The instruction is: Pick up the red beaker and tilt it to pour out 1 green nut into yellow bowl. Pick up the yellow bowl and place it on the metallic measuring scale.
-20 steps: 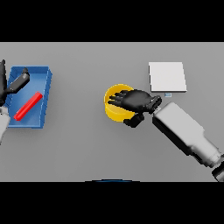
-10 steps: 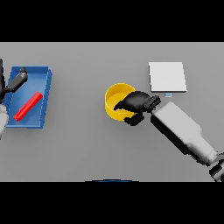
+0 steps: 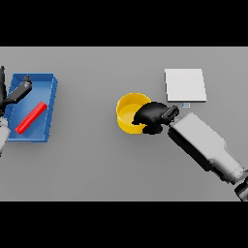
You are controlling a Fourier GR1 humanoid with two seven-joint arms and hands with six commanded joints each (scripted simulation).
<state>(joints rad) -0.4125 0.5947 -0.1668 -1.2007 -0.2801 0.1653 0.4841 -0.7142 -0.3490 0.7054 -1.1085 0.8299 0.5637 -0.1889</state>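
Note:
The yellow bowl [image 3: 127,114] stands on the table's middle. My right hand [image 3: 154,116] is at its right side, fingers curled over the rim and into the bowl. The inside of the bowl that shows is plain yellow; no green nut can be seen. The red beaker [image 3: 31,117] lies slanted in the blue tray [image 3: 50,97] at the far left. My left hand [image 3: 17,93] hangs over the tray's upper left corner with straight fingers, apart from the beaker. The metallic measuring scale [image 3: 185,84], a pale square plate, sits up and to the right of the bowl.
My right forearm [image 3: 203,145] runs from the lower right corner up to the bowl, passing just below the scale. Bare grey table [image 3: 87,160] lies between the tray and the bowl.
My right hand has stayed at the bowl's right rim and its fingers have curled onto it. The bowl, beaker and left hand have stayed in place.

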